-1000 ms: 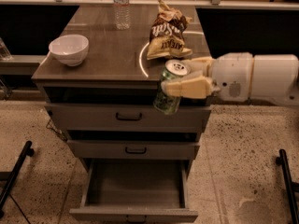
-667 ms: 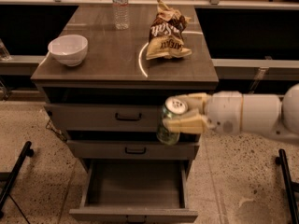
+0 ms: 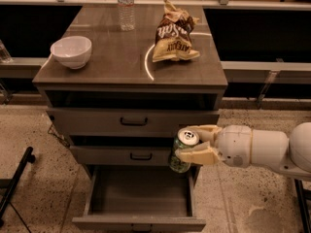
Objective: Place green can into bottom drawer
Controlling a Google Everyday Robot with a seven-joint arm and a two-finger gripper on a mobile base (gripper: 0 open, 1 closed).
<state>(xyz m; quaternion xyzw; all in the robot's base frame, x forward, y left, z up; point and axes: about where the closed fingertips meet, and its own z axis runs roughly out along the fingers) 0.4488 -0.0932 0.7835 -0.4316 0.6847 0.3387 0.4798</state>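
Observation:
The green can (image 3: 181,150) has a dark green body and a silver top with a pull tab. My gripper (image 3: 193,143) is shut on it, one cream finger on each side, and holds it upright. The can hangs in front of the middle drawer's right end, above the right rear corner of the bottom drawer (image 3: 141,196). The bottom drawer is pulled out, and its grey interior shows nothing inside. My white arm reaches in from the right edge.
On the cabinet top (image 3: 116,57) stand a white bowl (image 3: 71,51) at the left, a clear water bottle (image 3: 126,7) at the back and a brown chip bag (image 3: 173,33) at the right. Two upper drawers with black handles (image 3: 134,122) are closed. A black stand leg (image 3: 14,183) lies at the left.
My gripper has carried the green can down and slightly right, from level with the top drawer's front to in front of the middle drawer, just above the open bottom drawer.

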